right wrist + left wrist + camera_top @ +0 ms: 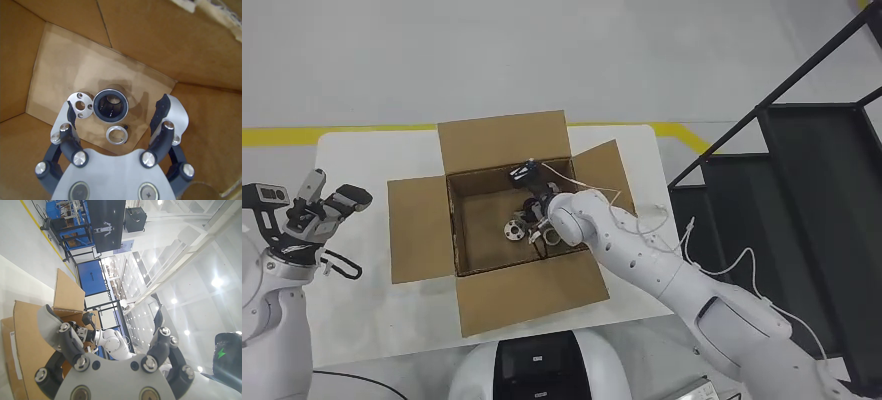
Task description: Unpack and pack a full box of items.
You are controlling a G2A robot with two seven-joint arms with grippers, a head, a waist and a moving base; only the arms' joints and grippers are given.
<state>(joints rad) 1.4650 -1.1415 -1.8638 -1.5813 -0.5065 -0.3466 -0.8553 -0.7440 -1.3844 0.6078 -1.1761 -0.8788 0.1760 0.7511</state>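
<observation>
An open cardboard box (422, 228) sits on the white table with its flaps spread out. My right gripper (115, 108) hangs inside it, open, above three metal parts on the box floor: a black-rimmed cylinder (111, 107) standing on end, a round flange with holes (81, 107) next to it, and a small silver ring (116, 135). The top view places the flange (514, 230) near the box middle, beside my right arm's wrist (537, 200). My left gripper (102, 315) is open and holds nothing, raised off the table's left side (327, 205), away from the box (34, 336).
The white table (362, 290) has bare room left of the box and a narrow strip in front of it. A dark staircase (802, 210) stands right of the table. A yellow floor line (332, 132) runs behind the table.
</observation>
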